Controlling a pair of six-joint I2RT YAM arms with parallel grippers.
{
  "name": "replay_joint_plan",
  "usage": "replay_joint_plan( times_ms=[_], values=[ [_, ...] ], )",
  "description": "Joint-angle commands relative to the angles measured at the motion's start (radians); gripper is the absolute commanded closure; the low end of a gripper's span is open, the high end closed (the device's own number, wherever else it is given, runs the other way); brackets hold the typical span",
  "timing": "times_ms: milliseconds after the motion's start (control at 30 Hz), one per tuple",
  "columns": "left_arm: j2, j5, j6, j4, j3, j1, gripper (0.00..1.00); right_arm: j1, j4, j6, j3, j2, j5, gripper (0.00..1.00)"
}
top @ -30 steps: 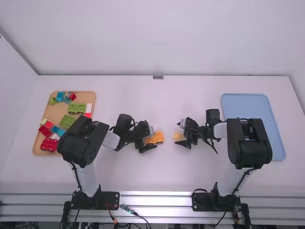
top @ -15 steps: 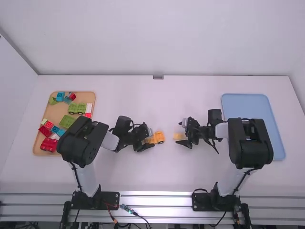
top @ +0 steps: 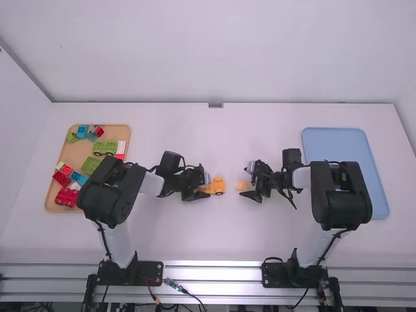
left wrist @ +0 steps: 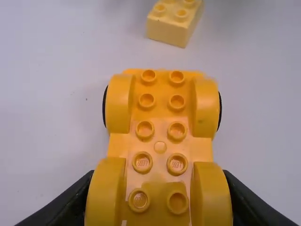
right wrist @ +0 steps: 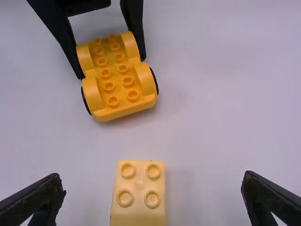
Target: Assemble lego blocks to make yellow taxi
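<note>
In the left wrist view, the left hand (left wrist: pixel 158 176) is clamped on the wheels at one end of the yellow car base (left wrist: pixel 160 125); I'd keep that grip low and square, leaving the studs free.

In the right wrist view, the right hand (right wrist: pixel 153 176) has its fingers well apart, either side of the pale yellow block (right wrist: pixel 139 197) on the table (right wrist: pixel 211 113). It should close evenly, lift, then line up with the studs before pressing.

In the high view, the base has turned a little straighter with the left hand since a second ago.
</note>
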Motion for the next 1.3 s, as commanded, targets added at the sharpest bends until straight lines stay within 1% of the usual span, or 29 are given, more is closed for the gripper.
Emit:
replay_joint_plan(
  times_ms=[0, 100, 167, 200, 267, 367, 400, 533, 567, 633, 733, 833, 867, 967, 1100, 1133, 1267],
  values=[
    [0.007, -0.050, 0.100, -0.063, 0.020, 0.013, 0.46, -0.008, -0.001, 0.026, 0.015, 0.001, 0.000, 0.01],
    [0.007, -0.038, 0.186, -0.176, 0.059, 0.026, 0.51, -0.007, -0.002, 0.030, 0.015, 0.001, 0.021, 0.00],
    [0.007, -0.013, 0.214, -0.217, 0.076, 0.033, 0.52, -0.002, 0.006, 0.053, 0.015, 0.001, 0.038, 0.01],
    [0.007, 0.006, 0.234, -0.251, 0.090, 0.039, 0.53, 0.002, 0.011, 0.064, 0.015, 0.001, 0.046, 0.03],
    [0.007, 0.040, 0.272, -0.322, 0.119, 0.053, 0.52, 0.012, 0.005, 0.077, 0.023, 0.001, 0.063, 0.14],
    [0.007, 0.056, 0.306, -0.380, 0.142, 0.070, 0.51, 0.029, -0.047, 0.076, 0.053, 0.001, 0.090, 0.21],
    [0.007, 0.059, 0.314, -0.391, 0.147, 0.074, 0.51, 0.037, -0.069, 0.076, 0.064, 0.001, 0.105, 0.24],
    [0.007, 0.061, 0.303, -0.384, 0.151, 0.067, 0.50, 0.072, -0.109, 0.076, 0.084, 0.001, 0.154, 0.24],
    [0.007, 0.063, 0.302, -0.367, 0.143, 0.067, 0.50, 0.084, -0.102, 0.081, 0.082, 0.001, 0.177, 0.27],
    [0.007, 0.067, 0.283, -0.340, 0.134, 0.066, 0.50, 0.093, -0.083, 0.107, 0.077, 0.001, 0.204, 0.29],
    [0.007, 0.057, 0.194, -0.257, 0.111, 0.066, 0.50, 0.111, -0.048, 0.161, 0.063, 0.001, 0.254, 0.30],
    [0.007, 0.056, 0.180, -0.230, 0.101, 0.067, 0.50, 0.119, -0.050, 0.137, 0.059, 0.001, 0.251, 0.32],
    [0.007, 0.056, 0.173, -0.225, 0.100, 0.067, 0.50, 0.119, -0.050, 0.137, 0.059, 0.001, 0.254, 0.35],
    [0.007, 0.055, 0.176, -0.226, 0.101, 0.069, 0.51, 0.112, -0.051, 0.145, 0.058, 0.001, 0.253, 0.37],
    [0.007, 0.055, 0.171, -0.237, 0.105, 0.074, 0.50, 0.101, -0.084, 0.096, 0.059, 0.001, 0.222, 0.38],
    [0.007, 0.058, 0.172, -0.234, 0.105, 0.072, 0.50, 0.093, -0.079, 0.086, 0.048, 0.001, 0.211, 0.40],
    [0.007, 0.066, 0.166, -0.234, 0.106, 0.066, 0.51, 0.094, 0.010, 0.087, 0.003, 0.001, 0.197, 0.41]
  ],
)
